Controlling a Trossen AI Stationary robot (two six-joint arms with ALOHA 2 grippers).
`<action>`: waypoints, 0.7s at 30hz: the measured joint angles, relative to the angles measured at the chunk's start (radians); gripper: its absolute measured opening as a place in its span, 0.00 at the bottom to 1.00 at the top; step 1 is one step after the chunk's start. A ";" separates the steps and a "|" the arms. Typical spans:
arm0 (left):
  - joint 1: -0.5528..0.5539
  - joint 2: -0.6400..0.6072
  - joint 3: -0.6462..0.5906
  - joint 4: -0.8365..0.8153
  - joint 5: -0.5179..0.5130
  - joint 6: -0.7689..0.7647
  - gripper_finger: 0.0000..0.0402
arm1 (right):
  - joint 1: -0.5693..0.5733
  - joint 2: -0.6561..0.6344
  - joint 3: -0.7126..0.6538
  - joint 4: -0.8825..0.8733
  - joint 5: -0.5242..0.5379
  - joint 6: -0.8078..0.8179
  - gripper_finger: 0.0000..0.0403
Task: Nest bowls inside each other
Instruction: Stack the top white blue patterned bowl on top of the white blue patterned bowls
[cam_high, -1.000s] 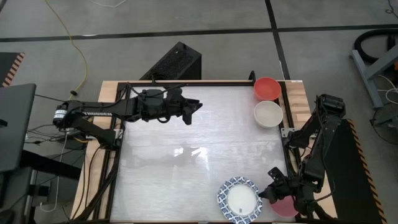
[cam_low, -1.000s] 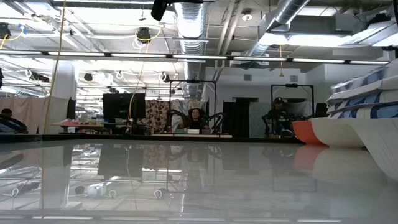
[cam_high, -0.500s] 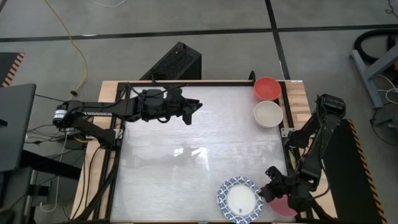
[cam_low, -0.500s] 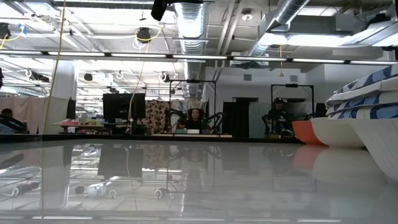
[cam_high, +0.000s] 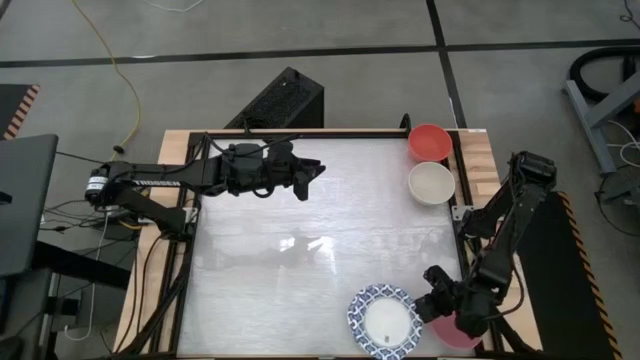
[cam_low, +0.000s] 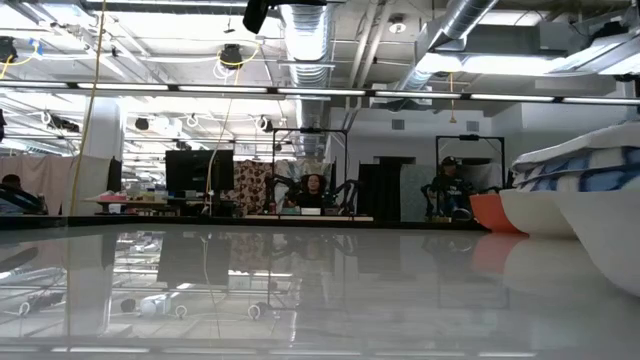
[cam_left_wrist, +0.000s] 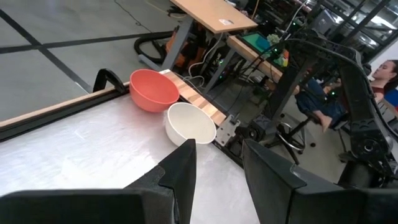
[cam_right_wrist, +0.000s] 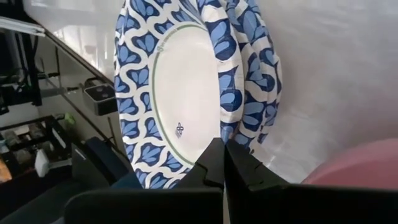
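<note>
A stack of white bowls with blue patterned rims (cam_high: 383, 320) sits near the table's near right corner, and it also shows in the low view at the right edge (cam_low: 580, 165). My right gripper (cam_high: 422, 305) is shut on the stack's rim, on the side toward the pink bowl (cam_high: 460, 336), which lies partly under the arm. A red bowl (cam_high: 429, 141) and a cream-white bowl (cam_high: 431, 181) rest on their bases at the far right. My left gripper (cam_high: 318, 172) hangs open above the far left of the table, holding nothing. My right gripper pinches the rim of the patterned stack (cam_right_wrist: 227, 132) between its two fingers, one inside the top bowl and one outside. How many rims it holds is hidden by the fingertips. The fingers slant down from the table's right side. The stack shows tilted in the low view.
The black frame rail (cam_high: 462, 215) runs along the table's right side, next to the red and cream bowls. The table's glossy middle (cam_high: 300, 260) holds nothing. Beyond the far edge, desks and seated people (cam_low: 315, 190) show in the room.
My right gripper has swung a little toward the table's left and tipped, staying shut. The patterned stack has shifted slightly leftward with it, and in the low view its rims sit lower and reach farther into the picture.
</note>
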 joint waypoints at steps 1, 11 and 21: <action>0.000 0.000 0.000 0.000 -0.009 0.000 0.30 | -0.002 0.000 0.000 -0.006 -0.001 0.001 0.04; 0.000 0.000 0.000 -0.001 -0.033 0.033 0.30 | -0.043 0.000 0.000 -0.038 -0.043 0.001 0.16; 0.000 0.000 0.000 -0.001 -0.039 0.046 0.30 | -0.051 0.000 0.000 -0.046 -0.055 0.001 0.22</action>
